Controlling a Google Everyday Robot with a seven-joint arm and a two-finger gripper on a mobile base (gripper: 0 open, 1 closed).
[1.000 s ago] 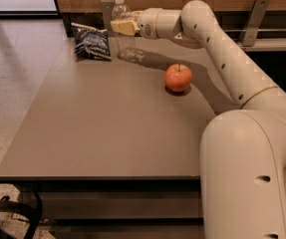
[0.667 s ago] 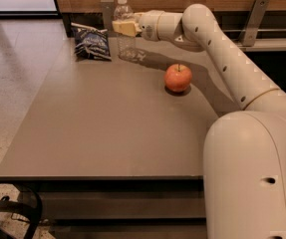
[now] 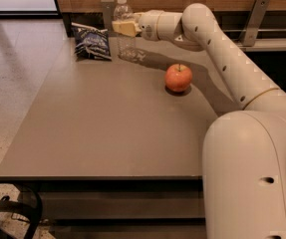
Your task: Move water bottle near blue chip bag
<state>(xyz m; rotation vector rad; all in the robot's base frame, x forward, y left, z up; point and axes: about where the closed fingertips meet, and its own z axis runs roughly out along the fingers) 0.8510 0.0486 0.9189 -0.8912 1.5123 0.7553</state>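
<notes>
Three things share your grey table: a water bottle, a blue chip bag and a red apple. Your gripper is in the upper middle of the frame, its pale fingers opening at the bottle's midsection, below the white cap. The bottle stands upright just to the right of the bag, near it but apparently not touching — whether its base rests on the tabletop is hard to tell. The apple sits right of centre, well apart from both, beneath the white arm.
</notes>
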